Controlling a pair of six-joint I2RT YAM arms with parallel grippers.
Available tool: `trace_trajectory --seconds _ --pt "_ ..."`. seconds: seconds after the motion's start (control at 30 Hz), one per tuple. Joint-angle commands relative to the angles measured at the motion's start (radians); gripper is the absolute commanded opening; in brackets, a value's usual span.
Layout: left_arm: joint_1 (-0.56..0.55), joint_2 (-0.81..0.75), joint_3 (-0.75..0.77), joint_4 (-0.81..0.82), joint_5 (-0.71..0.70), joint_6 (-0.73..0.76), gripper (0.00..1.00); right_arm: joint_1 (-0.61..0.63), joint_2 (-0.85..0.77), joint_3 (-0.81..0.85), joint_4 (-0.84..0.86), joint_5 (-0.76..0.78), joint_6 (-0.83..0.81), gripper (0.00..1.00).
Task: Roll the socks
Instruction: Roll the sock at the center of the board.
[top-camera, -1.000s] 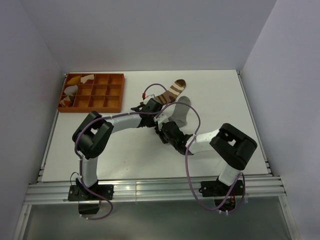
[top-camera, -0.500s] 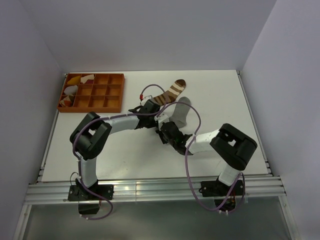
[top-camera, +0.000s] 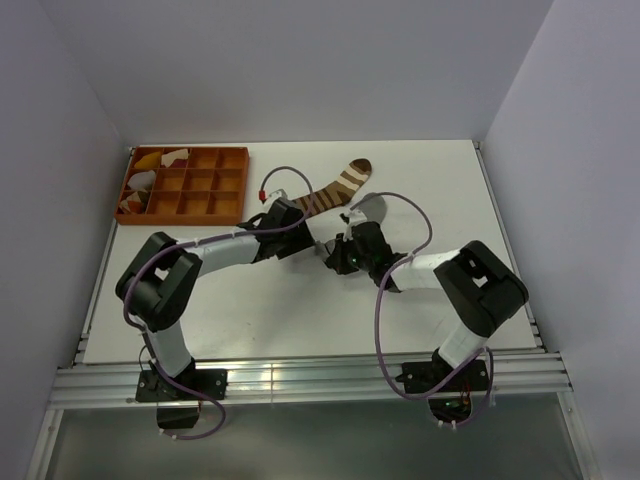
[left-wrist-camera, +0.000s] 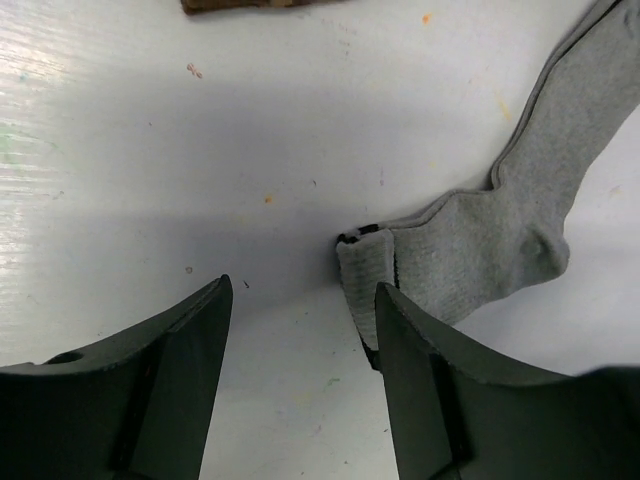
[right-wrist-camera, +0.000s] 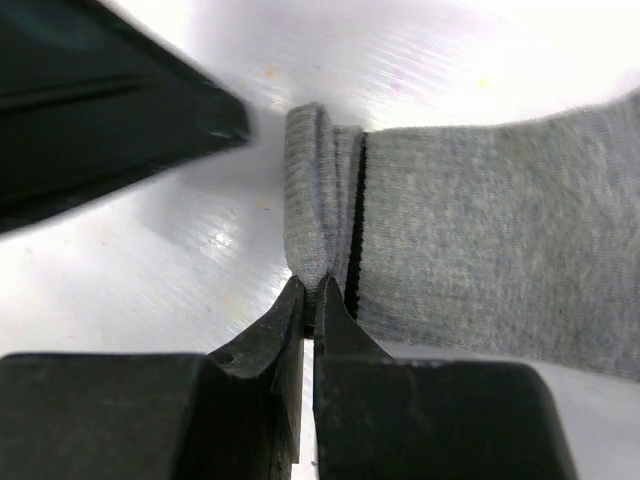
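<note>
The right gripper (right-wrist-camera: 310, 297) is pinching the grey sock (right-wrist-camera: 470, 240) at its folded cuff; the left gripper (left-wrist-camera: 302, 300) is gaping empty just beside it.

Right gripper (right-wrist-camera: 312, 300) pinching folded cuff, grey sock (right-wrist-camera: 480, 240), white table (right-wrist-camera: 200, 230)

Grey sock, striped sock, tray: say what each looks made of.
Grey sock: soft knitted fabric, matte; fine ribbing shows and the cuff folds limply.
Striped sock: likely the same kind of knit, brown with white bands; too small to see the weave.
Tray: rigid, probably plastic or painted wood, uniform matte orange with thin straight dividers.
</note>
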Motion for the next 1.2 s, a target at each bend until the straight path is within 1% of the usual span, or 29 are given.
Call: trace_trajectory --seconds 0.0,0.03,0.1,0.13,0.17,0.3,0.43,0.47,0.53,0.67,0.73,0.83,1.03,1.17 --pt "0.013 -0.059 -0.042 0.099 0.034 -0.034 0.64 -0.066 -0.01 -0.04 0.019 -0.139 0.139 0.0" --pt "0.013 -0.063 -0.051 0.119 0.042 -0.036 0.64 -0.083 -0.004 -0.05 0.066 -0.201 0.185 0.0" --pt "0.016 -0.065 -0.065 0.153 0.062 -0.032 0.63 -0.139 0.019 -0.095 0.14 -0.275 0.275 0.0" --pt "0.016 -0.064 -0.068 0.164 0.071 -0.029 0.63 -0.161 0.03 -0.109 0.218 -0.347 0.305 0.0" --pt "0.017 -0.064 -0.072 0.174 0.08 -0.02 0.62 -0.196 0.059 -0.127 0.246 -0.373 0.332 0.0" --pt "0.017 -0.053 -0.091 0.228 0.123 -0.016 0.61 -0.256 0.131 -0.146 0.364 -0.485 0.449 0.0" --pt "0.014 -0.03 -0.091 0.263 0.144 -0.013 0.61 -0.308 0.22 -0.152 0.516 -0.584 0.61 0.0" --pt "0.014 -0.025 -0.092 0.279 0.147 -0.011 0.61 -0.316 0.241 -0.143 0.527 -0.619 0.63 0.0" --pt "0.014 -0.008 -0.083 0.282 0.149 -0.008 0.61 -0.331 0.286 -0.14 0.548 -0.631 0.673 0.0" --pt "0.013 0.028 -0.056 0.277 0.157 -0.002 0.6 -0.348 0.314 -0.146 0.604 -0.657 0.736 0.0" --pt "0.013 0.044 -0.055 0.286 0.158 -0.003 0.59 -0.356 0.315 -0.149 0.604 -0.657 0.756 0.0" --pt "0.011 0.068 -0.048 0.293 0.172 -0.002 0.59 -0.368 0.312 -0.138 0.54 -0.653 0.738 0.0" --pt "0.002 0.096 -0.039 0.329 0.187 0.0 0.58 -0.376 0.349 -0.132 0.567 -0.68 0.78 0.0" --pt "0.0 0.122 -0.016 0.32 0.19 0.001 0.56 -0.38 0.361 -0.129 0.567 -0.685 0.784 0.0"
